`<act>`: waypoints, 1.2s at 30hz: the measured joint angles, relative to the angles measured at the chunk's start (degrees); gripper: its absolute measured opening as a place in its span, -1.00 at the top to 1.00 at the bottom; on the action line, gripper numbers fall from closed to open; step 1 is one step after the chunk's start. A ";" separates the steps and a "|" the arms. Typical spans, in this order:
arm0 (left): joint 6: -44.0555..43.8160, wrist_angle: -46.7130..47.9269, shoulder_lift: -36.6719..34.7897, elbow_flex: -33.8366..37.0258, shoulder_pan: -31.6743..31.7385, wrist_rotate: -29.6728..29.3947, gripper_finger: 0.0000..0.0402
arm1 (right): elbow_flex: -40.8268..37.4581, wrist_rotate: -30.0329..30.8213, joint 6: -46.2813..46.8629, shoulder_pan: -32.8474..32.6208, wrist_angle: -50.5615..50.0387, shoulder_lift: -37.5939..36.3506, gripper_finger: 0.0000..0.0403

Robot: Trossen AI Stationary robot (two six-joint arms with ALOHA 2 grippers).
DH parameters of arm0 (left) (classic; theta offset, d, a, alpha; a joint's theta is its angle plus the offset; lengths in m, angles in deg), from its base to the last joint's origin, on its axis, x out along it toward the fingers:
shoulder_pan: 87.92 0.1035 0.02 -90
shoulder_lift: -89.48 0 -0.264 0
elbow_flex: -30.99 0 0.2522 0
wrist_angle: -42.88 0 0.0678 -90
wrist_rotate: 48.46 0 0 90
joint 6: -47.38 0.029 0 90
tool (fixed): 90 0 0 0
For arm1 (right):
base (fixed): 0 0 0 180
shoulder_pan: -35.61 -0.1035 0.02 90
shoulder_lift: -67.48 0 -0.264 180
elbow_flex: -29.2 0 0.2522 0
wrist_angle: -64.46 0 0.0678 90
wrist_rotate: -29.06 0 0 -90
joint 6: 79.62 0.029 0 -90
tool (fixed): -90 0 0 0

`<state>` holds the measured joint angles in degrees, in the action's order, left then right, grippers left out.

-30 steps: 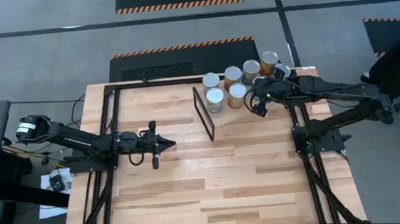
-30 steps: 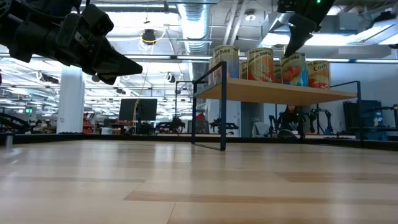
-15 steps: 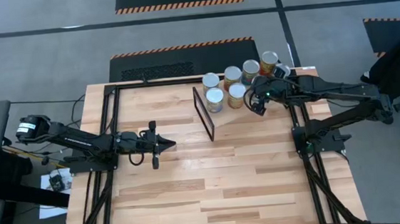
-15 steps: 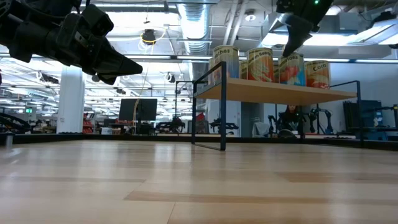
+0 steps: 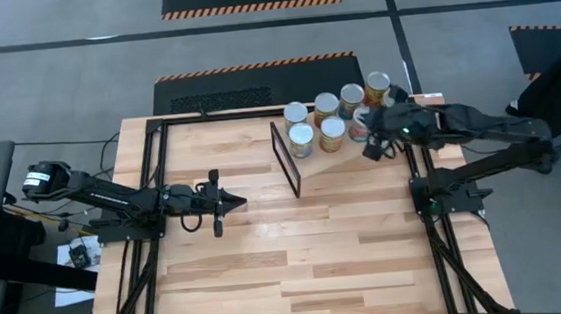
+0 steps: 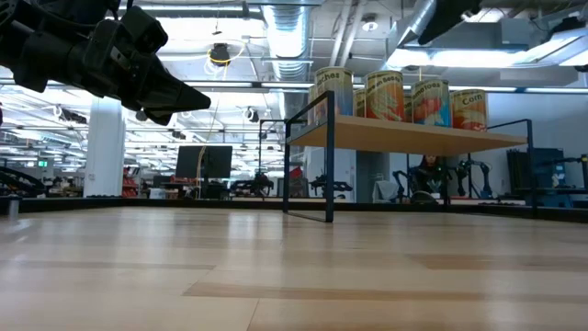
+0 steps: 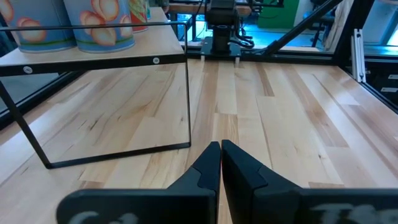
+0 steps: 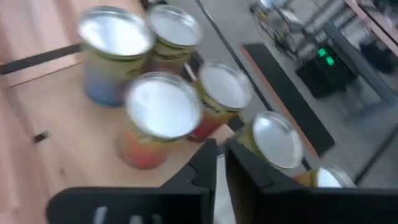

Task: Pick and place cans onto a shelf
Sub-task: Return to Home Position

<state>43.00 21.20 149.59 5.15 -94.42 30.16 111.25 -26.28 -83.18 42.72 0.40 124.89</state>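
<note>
Several cans (image 5: 333, 130) with silver tops and orange or yellow labels stand upright in a cluster on the shelf (image 5: 342, 167), a raised light-wood board with a black end frame (image 5: 286, 162). The low view shows the cans (image 6: 386, 96) in a row on the board (image 6: 395, 136). My right gripper (image 5: 372, 150) is shut and empty, above the cluster's right end; its wrist view looks down on the can tops (image 8: 163, 109). My left gripper (image 5: 236, 203) is shut and empty, above the table left of the shelf, pointing at its frame (image 7: 188, 87).
The slatted wooden tabletop (image 5: 299, 266) lies bare in front of the shelf. Black frame rails (image 5: 153, 187) run along the table's left and right sides. The right arm's base (image 5: 449, 199) stands at the table's right edge.
My right gripper has risen from beside the cans at the shelf's right end; in the low view it has gone up almost out of the picture. The cans stay upright on the shelf.
</note>
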 joint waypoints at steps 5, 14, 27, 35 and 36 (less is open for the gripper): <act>0.25 0.00 0.00 0.00 0.02 0.00 0.98 | -10.06 -0.53 -1.88 -4.90 10.78 -6.66 0.94; 4.14 -2.20 -0.02 0.00 3.27 10.04 0.98 | -36.20 -6.76 -12.82 -12.13 48.62 -15.29 0.87; 7.78 0.16 -7.48 -0.02 13.32 21.44 0.98 | -52.47 -15.25 -11.53 -16.12 64.04 -24.45 0.92; 8.85 12.13 -19.32 -0.02 14.64 19.51 0.98 | -56.36 -15.08 -8.59 -16.52 63.65 -31.88 0.91; 9.12 13.40 -20.95 -0.02 14.64 19.09 0.98 | -56.87 -15.08 -8.48 -16.69 62.93 -33.14 0.93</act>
<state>52.12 34.61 128.64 5.13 -79.78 49.25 54.38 -41.37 -91.65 26.03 63.32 91.75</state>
